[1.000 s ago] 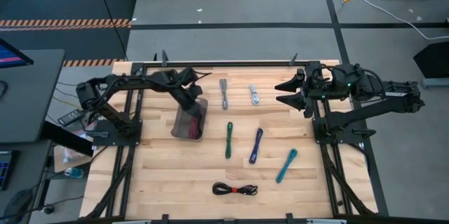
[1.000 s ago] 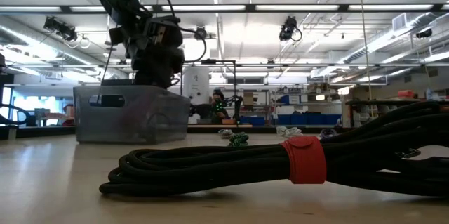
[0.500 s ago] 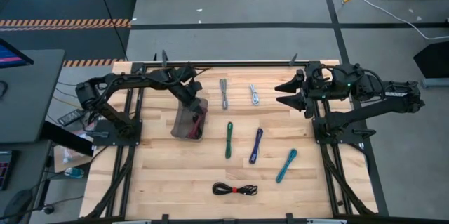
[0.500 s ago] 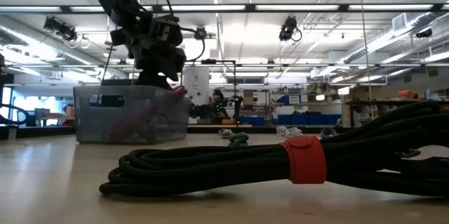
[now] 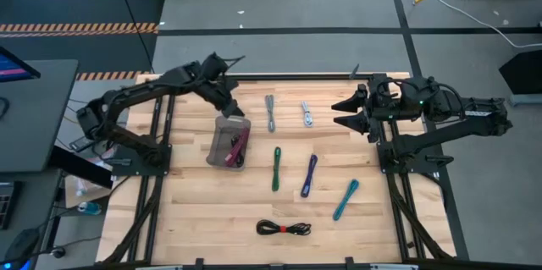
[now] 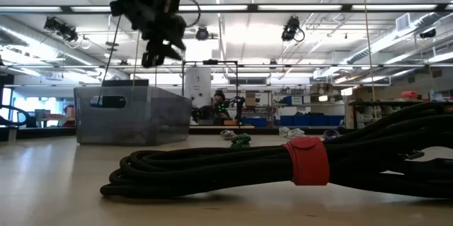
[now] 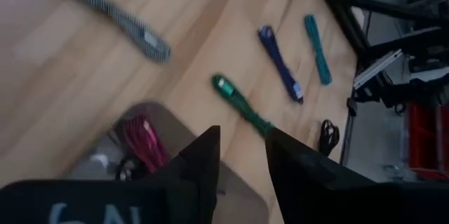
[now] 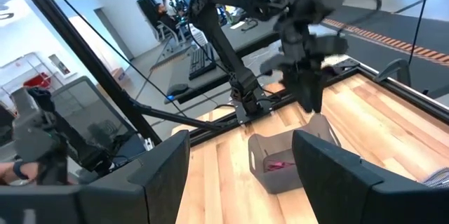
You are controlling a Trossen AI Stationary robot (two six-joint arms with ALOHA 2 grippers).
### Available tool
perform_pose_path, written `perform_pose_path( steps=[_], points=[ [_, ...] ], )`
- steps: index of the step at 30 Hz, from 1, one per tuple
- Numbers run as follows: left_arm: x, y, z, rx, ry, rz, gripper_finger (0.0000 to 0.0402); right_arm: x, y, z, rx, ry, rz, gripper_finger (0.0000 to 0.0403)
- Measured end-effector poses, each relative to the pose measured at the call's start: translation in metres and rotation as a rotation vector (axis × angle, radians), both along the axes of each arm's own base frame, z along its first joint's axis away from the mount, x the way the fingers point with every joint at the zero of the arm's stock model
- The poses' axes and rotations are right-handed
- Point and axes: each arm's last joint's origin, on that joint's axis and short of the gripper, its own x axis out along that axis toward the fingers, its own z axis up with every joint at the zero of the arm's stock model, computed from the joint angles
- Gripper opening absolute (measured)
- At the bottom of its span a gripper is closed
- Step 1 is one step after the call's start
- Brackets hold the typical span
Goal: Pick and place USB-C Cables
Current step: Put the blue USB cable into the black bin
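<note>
My left gripper (image 5: 229, 105) hangs open and empty above the far end of the grey tray (image 5: 218, 153), well over its rim in the low view (image 6: 157, 49). A magenta cable (image 5: 240, 145) lies in the tray with a dark one beside it, and both show in the left wrist view (image 7: 140, 143). On the wood lie the grey (image 5: 270, 113), silver (image 5: 306, 114), green (image 5: 276, 168), purple (image 5: 309, 174), teal (image 5: 345, 199) and red-tied black (image 5: 284, 228) cables. My right gripper (image 5: 343, 111) waits open near the far right.
The black cable with its red tie (image 6: 308, 161) fills the low view's foreground at the near edge. Bare wood lies between the tray and the green cable. Both arm bases stand on dark frames at the table's sides. A person sits far back in the room (image 6: 221, 105).
My left gripper has risen out of the tray and drawn toward the far edge. The magenta cable that showed at its fingers by the tray rim half a second ago now lies in the tray. The right arm has kept still.
</note>
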Motion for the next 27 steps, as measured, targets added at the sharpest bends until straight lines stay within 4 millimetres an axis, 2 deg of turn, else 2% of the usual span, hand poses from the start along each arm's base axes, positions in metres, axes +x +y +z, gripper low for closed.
perform_pose_path(
  steps=[3, 7, 13, 16, 21, 27],
  points=[
    [0.002, -0.005, 0.025, 0.063, -0.051, -0.008, 0.0121, 0.000, 0.000, 0.000, -0.005, 0.000, 0.009, 0.0258],
    [0.005, -0.021, 0.074, 0.225, -0.159, -0.014, 0.0121, 0.001, 0.000, -0.001, -0.007, 0.013, 0.007, 0.0258],
    [-0.007, -0.059, 0.147, 0.459, -0.320, 0.030, 0.0121, 0.016, 0.001, -0.016, 0.014, 0.137, 0.026, 0.0258],
    [-0.017, -0.079, 0.173, 0.542, -0.388, 0.051, 0.0121, 0.029, 0.002, -0.021, 0.027, 0.164, 0.033, 0.0254],
    [-0.031, -0.109, 0.199, 0.632, -0.469, 0.071, 0.0121, 0.053, 0.005, -0.030, 0.039, 0.196, 0.088, 0.0245],
    [-0.031, -0.134, 0.202, 0.648, -0.483, 0.035, 0.0121, 0.082, 0.008, -0.044, 0.052, 0.225, 0.162, 0.0236]
  ],
)
